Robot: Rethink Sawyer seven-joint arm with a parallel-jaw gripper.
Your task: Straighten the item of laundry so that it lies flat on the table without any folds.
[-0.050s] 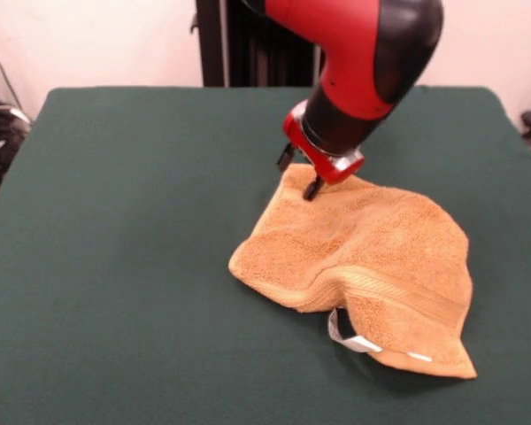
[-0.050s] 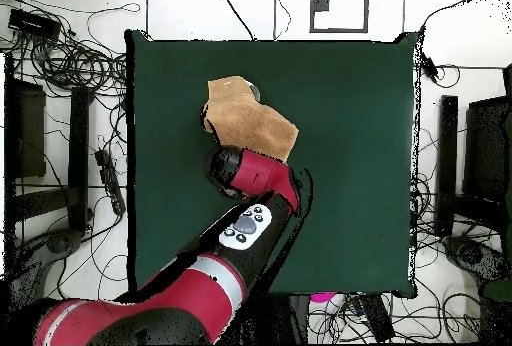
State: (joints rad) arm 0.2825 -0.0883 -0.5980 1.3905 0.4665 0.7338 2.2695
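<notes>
The item of laundry (image 1: 372, 248) is an orange-tan towel lying rumpled right of the table's middle, with a fold ridge along its near side and a white tag (image 1: 347, 337) sticking out below. My gripper (image 1: 298, 173) is down at the towel's far corner, open, with one black finger (image 1: 285, 158) on the table side and the other (image 1: 311, 188) on the cloth. From overhead the towel (image 2: 245, 117) shows beyond the arm's wrist (image 2: 232, 167), which hides the gripper. The table (image 1: 115, 221) is dark green.
Bare green cloth (image 2: 350, 162) stretches wide on all sides of the towel. Cables and stands (image 2: 60, 112) crowd the floor around the table's edges.
</notes>
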